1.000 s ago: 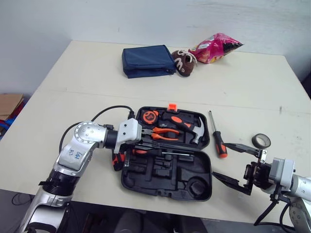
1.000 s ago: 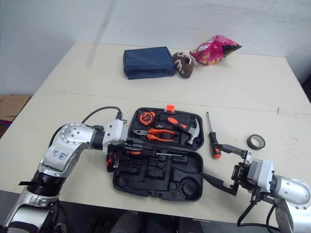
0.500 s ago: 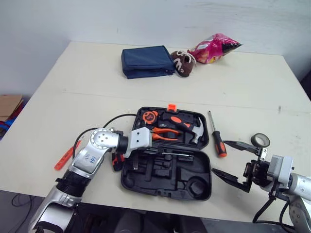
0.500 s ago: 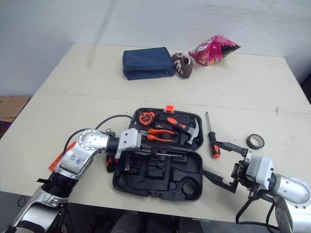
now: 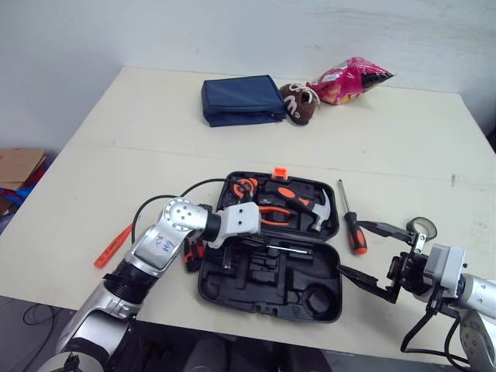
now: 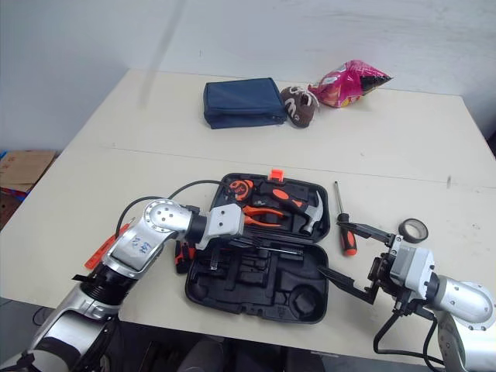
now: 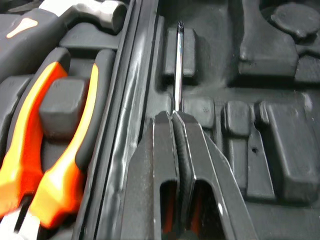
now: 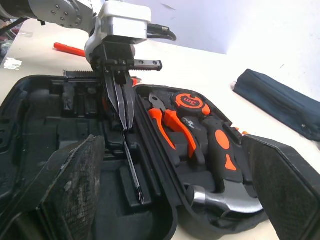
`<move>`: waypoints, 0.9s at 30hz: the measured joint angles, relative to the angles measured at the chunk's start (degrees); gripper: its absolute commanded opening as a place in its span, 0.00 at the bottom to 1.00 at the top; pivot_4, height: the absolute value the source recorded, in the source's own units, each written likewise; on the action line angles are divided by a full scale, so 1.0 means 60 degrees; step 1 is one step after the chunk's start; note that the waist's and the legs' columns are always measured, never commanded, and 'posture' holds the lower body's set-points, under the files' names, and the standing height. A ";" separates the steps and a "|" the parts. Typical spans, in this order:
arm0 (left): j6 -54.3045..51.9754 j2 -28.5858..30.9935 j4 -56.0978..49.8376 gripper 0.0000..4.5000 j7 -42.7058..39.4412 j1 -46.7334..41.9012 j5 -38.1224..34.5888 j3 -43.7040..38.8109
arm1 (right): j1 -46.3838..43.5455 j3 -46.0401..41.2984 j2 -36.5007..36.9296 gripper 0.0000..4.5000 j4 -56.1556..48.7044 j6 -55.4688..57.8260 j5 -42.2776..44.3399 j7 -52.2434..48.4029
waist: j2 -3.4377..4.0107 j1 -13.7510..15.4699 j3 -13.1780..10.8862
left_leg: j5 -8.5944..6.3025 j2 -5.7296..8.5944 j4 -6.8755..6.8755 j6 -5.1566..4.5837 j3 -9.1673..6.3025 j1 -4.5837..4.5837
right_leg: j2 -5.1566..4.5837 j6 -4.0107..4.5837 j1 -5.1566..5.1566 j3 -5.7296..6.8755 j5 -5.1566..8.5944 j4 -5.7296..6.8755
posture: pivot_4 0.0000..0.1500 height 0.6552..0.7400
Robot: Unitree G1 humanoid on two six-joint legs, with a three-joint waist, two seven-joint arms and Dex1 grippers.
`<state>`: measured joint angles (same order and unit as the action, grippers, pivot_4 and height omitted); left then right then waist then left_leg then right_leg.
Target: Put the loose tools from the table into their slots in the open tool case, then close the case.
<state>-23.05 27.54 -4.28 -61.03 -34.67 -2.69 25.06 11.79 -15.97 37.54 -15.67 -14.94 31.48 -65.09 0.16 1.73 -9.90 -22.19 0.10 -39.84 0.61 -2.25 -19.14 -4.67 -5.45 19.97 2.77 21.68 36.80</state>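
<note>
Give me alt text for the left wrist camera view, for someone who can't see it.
The left gripper, fingers shut, presses on a thin screwdriver lying in its slot in the black tool case. Across the hinge ridge sit orange-handled pliers and a hammer.

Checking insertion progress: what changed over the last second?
The left gripper moved to the robot's right, further over the case, shut and pressing on the thin screwdriver lying along its slot. Its arm swung in, uncovering an orange tool on the table. Unchanged: right gripper open beside the case, loose screwdriver, tape roll.
</note>
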 measured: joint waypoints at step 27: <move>0.1749 0.1206 -0.0031 0.28 -0.1233 0.0413 -0.2935 -0.3450 | 0.1402 -0.2118 0.0361 1.00 0.0672 0.0127 0.0345 0.0138 | 0.0032 -0.0076 -0.0028 | 0.0001 0.0000 0.0026 0.0002 -0.0062 -0.0005 | 0.0011 -0.0009 -0.0035 0.0016 -0.0005 -0.0065 | 1.00 1.00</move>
<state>-12.55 34.78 -4.46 -68.43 -32.20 -20.30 4.36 20.19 -28.68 39.71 -11.64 -14.18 33.55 -64.26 0.35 1.27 -10.06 -22.18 0.10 -39.68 0.63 -2.62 -19.17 -4.60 -5.50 19.76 2.87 21.65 36.41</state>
